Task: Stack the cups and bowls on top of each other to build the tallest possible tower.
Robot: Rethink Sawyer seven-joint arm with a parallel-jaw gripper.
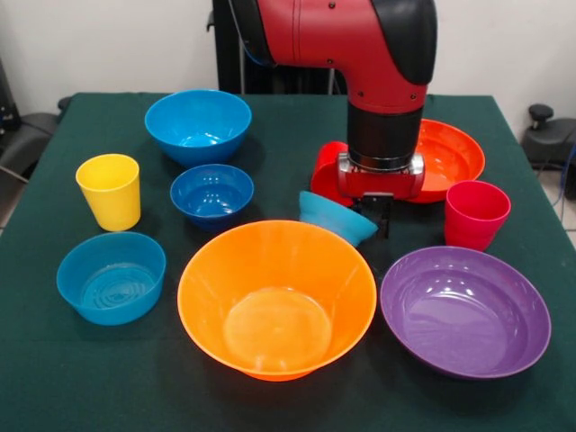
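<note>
The arm came down over the far right part of the green table [27, 378], and its gripper [378, 214] hung just behind the huge orange bowl [276, 301]. A small light-blue bowl [335, 219] sat tilted on its side at the dark fingers, its mouth turned away and down — it looked pinched by its rim, though whether the jaws were fully clamped on it or only touching could not be made out. Nothing was stacked yet: the purple bowl [465, 310] lay alone at the near right, the red-orange bowl [450, 155] behind the wrist, a large blue bowl [198, 124] at the far left with a dark blue bowl [212, 193] just in front of it, and a shallow blue bowl [112, 275] at the near left. The yellow cup [110, 190] stood upright at the left and the red cup [476, 214] between the red-orange and purple bowls; something red showed beside the wrist, too hidden to name. These pieces looked like thin, glossy plastic — light, stiff and slippery — so a grip on the rim wall seemed the best hold, with the wide bowls apt to swing or slide.
</note>
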